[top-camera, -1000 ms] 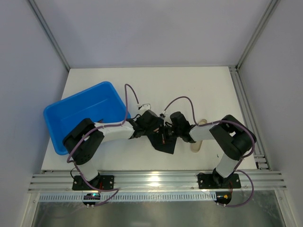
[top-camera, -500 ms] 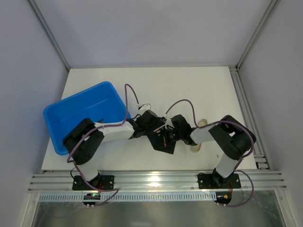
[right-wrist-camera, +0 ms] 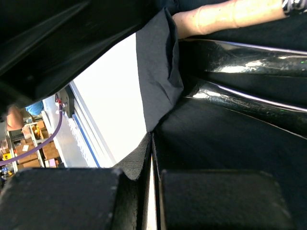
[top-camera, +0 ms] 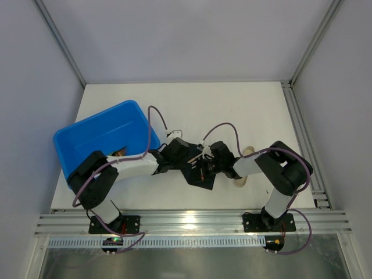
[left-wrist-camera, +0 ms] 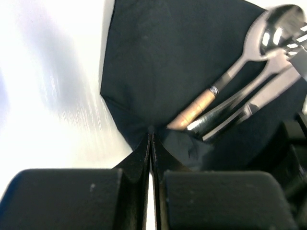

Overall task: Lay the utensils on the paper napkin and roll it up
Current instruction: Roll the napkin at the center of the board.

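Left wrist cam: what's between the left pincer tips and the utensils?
Only black napkin, in the left wrist view. The shut left pincer pinches its corner; the utensils lie beyond, on it.

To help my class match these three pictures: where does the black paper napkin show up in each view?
Top external: paper napkin low centre, right of the blue tub.
Left wrist: fills the upper middle, its corner at bottom centre.
Right wrist: grey folded edge, upper centre.
Shared landmark: the utensils on it; their tan handle shows in both wrist views.
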Motion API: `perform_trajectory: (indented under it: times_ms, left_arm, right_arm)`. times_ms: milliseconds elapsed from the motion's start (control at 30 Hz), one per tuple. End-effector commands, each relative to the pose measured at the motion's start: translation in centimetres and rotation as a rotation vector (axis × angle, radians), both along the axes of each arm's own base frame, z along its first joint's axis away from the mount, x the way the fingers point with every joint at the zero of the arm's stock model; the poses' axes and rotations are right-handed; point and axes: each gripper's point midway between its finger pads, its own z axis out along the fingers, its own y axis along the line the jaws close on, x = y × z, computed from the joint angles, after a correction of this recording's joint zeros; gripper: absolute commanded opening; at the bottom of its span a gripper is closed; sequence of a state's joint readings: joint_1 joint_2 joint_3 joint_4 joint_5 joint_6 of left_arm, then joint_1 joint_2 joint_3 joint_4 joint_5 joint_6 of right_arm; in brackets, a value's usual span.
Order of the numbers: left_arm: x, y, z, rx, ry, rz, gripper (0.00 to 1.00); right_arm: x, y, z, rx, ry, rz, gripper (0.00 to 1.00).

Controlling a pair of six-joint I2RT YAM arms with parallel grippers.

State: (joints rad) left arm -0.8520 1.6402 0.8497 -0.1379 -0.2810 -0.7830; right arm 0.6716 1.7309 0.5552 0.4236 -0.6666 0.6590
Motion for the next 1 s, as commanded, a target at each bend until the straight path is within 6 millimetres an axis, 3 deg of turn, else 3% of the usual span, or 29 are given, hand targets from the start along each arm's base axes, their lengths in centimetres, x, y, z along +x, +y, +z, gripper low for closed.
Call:
perform_trajectory:
  times_ms: [0,233,633,967]
  left_arm:
    - [-0.3,-1.0,2.5,-0.077,-0.056,-0.073,0.00]
    - [-2.0,-1.7,2.9,-0.113,-0.084,-0.156,0.00]
    - [-3.8,-3.5,1.3,-0.156,-0.055,-0.227,0.00]
    - [-4.2,-2.2,-1.3,-0.078,0.000,-0.178,0.00]
  right_arm:
    - [0.3,0.0,-0.7,-0.020,-0.021,-0.014,0.04]
    - [0.4,0.0,-0.6,-0.019,-0.020,-0.017,0.04]
    - [0.3,-0.1,-0.7,-0.022,-0.019,-0.020,0.04]
    - [0.6,0.1,0.0,-0.014,-0.030,-0.023,0.04]
